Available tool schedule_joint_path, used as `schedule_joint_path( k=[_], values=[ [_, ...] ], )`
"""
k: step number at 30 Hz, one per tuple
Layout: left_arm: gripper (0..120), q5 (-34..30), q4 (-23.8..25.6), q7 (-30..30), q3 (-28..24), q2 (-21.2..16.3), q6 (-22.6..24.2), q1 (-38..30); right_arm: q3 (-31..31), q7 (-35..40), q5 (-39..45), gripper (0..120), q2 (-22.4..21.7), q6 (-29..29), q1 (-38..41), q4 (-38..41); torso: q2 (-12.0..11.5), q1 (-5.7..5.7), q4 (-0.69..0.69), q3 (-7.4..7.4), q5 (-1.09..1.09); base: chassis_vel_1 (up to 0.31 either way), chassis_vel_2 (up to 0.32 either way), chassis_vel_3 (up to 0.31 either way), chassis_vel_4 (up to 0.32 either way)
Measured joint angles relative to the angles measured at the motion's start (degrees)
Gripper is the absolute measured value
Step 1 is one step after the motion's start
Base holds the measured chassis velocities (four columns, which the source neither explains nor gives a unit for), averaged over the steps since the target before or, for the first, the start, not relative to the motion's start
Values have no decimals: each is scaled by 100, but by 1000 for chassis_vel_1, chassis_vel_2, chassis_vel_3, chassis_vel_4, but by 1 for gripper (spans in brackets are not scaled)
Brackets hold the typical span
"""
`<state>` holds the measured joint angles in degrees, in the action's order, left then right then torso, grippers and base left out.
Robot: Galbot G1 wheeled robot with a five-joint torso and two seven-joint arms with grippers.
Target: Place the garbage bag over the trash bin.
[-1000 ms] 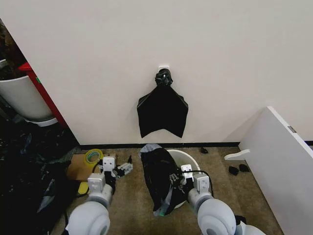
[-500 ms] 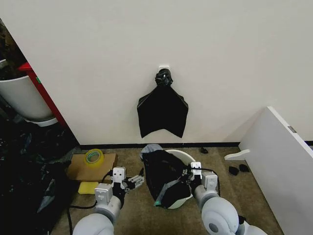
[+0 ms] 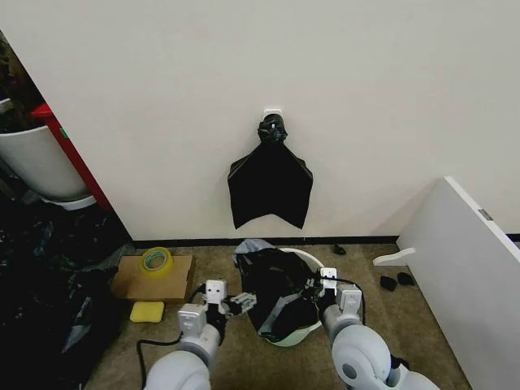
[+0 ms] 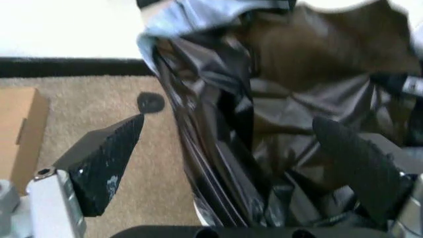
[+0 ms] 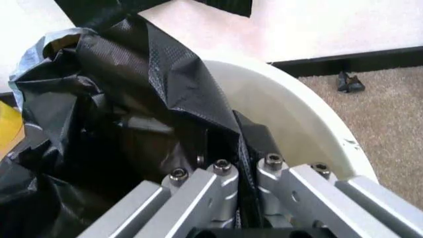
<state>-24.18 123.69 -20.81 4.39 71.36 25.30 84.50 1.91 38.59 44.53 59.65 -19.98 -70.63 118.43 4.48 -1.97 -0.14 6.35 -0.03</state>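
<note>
Nearest me, my right gripper (image 3: pixel 309 286) sits at the trash bin's (image 3: pixel 318 265) 4 o'clock rim, fingers (image 5: pixel 254 144) pressed together on a fold of the garbage bag (image 3: pixel 272 284); the right wrist view shows black film pinched just inside the white wall

My left gripper (image 3: pixel 244 302) is at the bag's 8 o'clock side, fingers (image 4: pixel 106 156) spread wide, one out over the carpet (image 4: pixel 86 104), the other against the crumpled plastic. Nothing gripped there

Bag: bunched and standing in the bin's mouth, mostly on the 9 o'clock half, greyish rim (image 3: pixel 250 244) poking up at about 11 o'clock. The bin's rim from 12 through 3 o'clock is bare white

Progress, as I judge it: partway. Bag is at the bin and one edge is held, but the mouth is not opened out and no part of its rim is folded over the bin's lip. Left to do: a second hold on the near-left side, spread the opening, draw it down round the whole rim

Farther off at 10 o'clock: cardboard sheet (image 3: pixel 150 279) with tape roll (image 3: pixel 156 259). On the wall at 12 o'clock, a flat black bag bundle (image 3: pixel 270 185), untouched
</note>
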Motion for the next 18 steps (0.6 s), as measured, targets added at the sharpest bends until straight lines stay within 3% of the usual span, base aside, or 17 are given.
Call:
schedule_joint_path(
  k=[18],
  values=[
    [89, 331, -897, -731, -499, 660, 184, -580, 21, -145, -146, 0, -18, -9, -39, -35, 0, 0, 0, 0, 0, 0, 0, 0, 0]
  ],
)
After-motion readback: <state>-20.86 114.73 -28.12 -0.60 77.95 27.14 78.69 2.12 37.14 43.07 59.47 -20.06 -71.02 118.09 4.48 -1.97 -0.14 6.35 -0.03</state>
